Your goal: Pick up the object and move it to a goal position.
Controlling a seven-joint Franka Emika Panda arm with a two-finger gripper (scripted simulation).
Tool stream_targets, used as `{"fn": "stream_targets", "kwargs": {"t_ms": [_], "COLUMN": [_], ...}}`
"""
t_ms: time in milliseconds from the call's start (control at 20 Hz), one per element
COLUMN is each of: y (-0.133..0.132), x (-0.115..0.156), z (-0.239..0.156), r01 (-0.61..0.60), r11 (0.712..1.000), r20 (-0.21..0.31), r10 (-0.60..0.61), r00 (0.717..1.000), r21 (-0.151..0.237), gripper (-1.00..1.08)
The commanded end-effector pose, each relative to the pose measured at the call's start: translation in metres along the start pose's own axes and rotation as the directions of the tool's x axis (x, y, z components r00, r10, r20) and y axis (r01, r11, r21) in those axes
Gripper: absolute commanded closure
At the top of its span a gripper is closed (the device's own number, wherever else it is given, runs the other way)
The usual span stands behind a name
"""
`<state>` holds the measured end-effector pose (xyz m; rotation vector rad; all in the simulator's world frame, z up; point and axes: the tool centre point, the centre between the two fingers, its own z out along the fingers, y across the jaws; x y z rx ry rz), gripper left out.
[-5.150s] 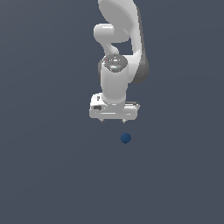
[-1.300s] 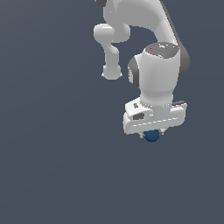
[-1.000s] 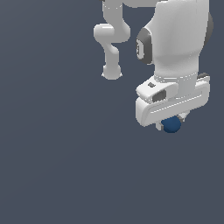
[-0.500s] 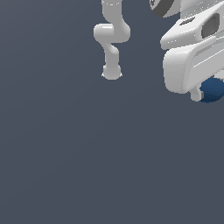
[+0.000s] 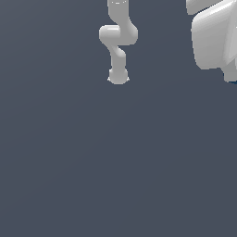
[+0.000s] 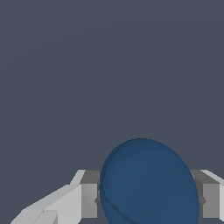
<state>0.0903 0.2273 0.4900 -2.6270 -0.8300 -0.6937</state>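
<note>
In the wrist view the dark blue ball (image 6: 148,183) sits squeezed between my gripper's (image 6: 149,202) two white and grey fingers (image 6: 83,200), high above the grey floor. The gripper is shut on the ball. In the exterior view only the white hand (image 5: 214,37) shows, large and close to the camera, at the top of the exterior view's right edge. Its fingertips and nearly all of the ball are cut off by that edge.
The arm's base and lower links (image 5: 118,55) stand at the top middle of the exterior view. A flat dark grey floor (image 5: 115,162) fills the rest of both views.
The gripper came down onto the ball, shut on it and lifted it. Over the last second it has carried it up and toward the exterior view's right, almost out of frame.
</note>
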Motion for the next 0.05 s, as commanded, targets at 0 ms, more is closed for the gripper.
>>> {"fn": "stream_targets", "kwargs": {"t_ms": [0], "y": [-0.0016], "x": [0.0015], "z": [-0.003], "r01": [0.006], "r11": [1.0], "r20": [-0.003], "r10": [-0.006], "r00": [1.0], "r21": [0.003], "gripper": [1.08]}}
